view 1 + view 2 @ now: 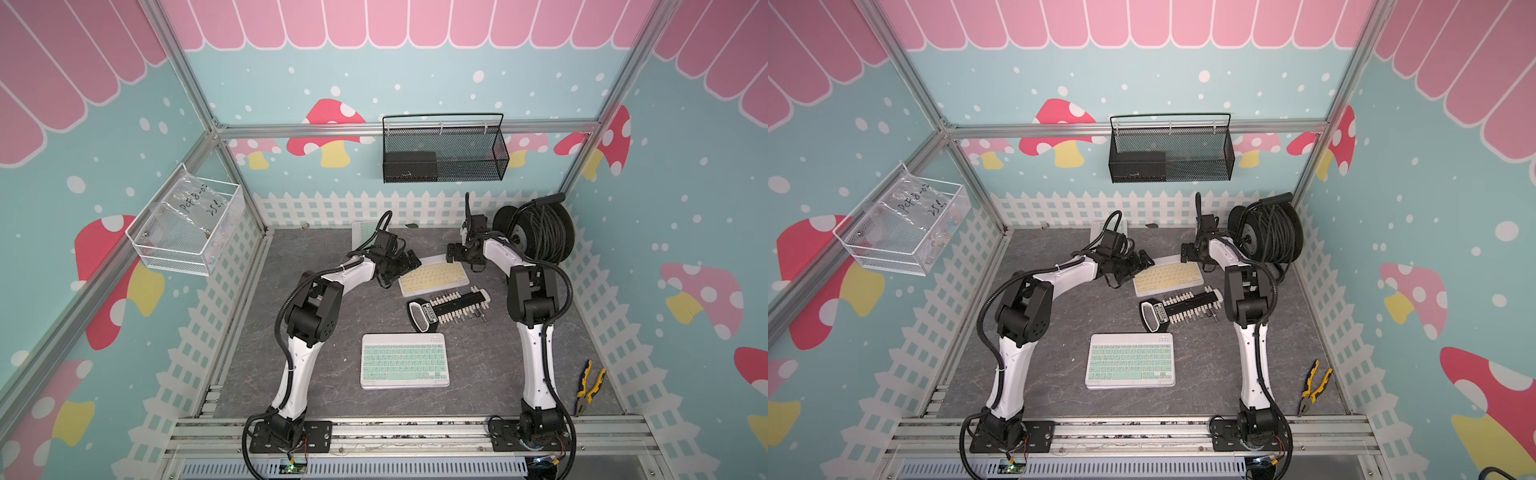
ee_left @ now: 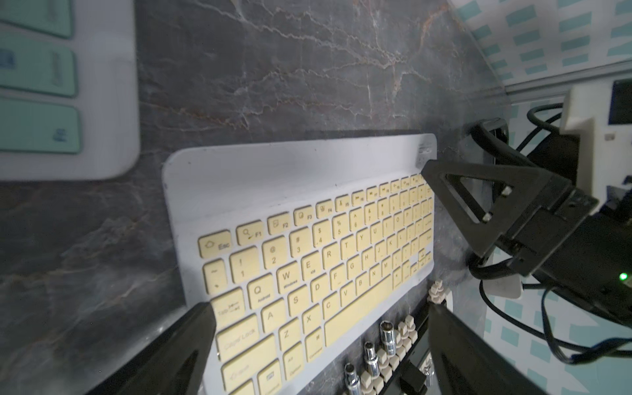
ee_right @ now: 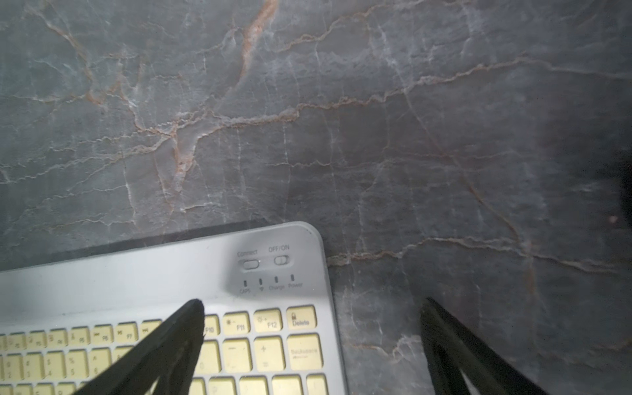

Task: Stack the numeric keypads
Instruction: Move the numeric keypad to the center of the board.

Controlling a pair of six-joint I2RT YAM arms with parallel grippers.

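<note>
Over at the yellow keypad's (image 1: pixel 434 276) left end, the left gripper (image 1: pixel 404 265) hovers, fingers spread wide, empty; the right gripper (image 3: pixel 312 302) straddles its right edge, equally wide. Nearer the front, the mint keypad (image 1: pixel 405 361) lies flat, apart.

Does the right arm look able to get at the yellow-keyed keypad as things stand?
Probably yes: the right end effector hangs open over the short edge of the yellow-keyed keypad, one finger above the keys, one past the edge, nothing in between.
</note>
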